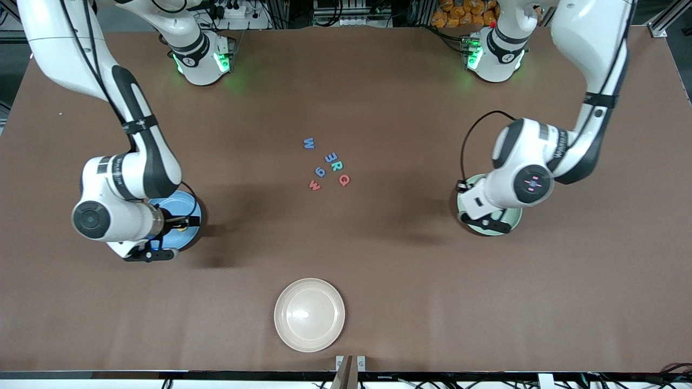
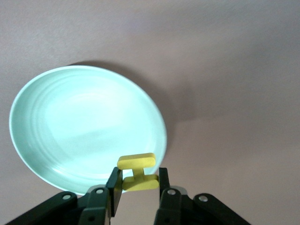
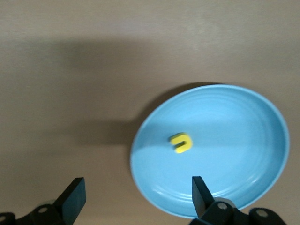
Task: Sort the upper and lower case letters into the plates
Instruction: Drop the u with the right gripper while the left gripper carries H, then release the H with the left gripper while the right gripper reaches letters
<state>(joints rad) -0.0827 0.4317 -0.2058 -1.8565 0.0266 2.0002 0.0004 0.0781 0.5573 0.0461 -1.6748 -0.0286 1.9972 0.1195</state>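
One cream plate (image 1: 309,314) near the desk's (image 1: 378,259) front edge. Right gripper (image 3: 136,199), jaws wide, empty, over blue plate (image 3: 234,187) holding one yellow letter (image 3: 181,142). Left gripper (image 2: 137,185) over mint plate (image 2: 70,126), jaws clamping yellow I (image 2: 137,169). Six letters mid-desk: red w (image 1: 314,186), red Q (image 1: 344,180), blue g (image 1: 320,172), teal R (image 1: 337,165), blue E, blue W (image 1: 308,143).

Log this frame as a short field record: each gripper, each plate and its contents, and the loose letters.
left gripper: shut on yellow flat toy letter I, over round pale mint green plate
right gripper: open, over round blue plate
blue plate contents: one small yellow letter
mint plate contents: none visible
loose letters: six, blue, teal and red, clustered mid-table
cream-white round plate: nearest the front camera, nothing in it
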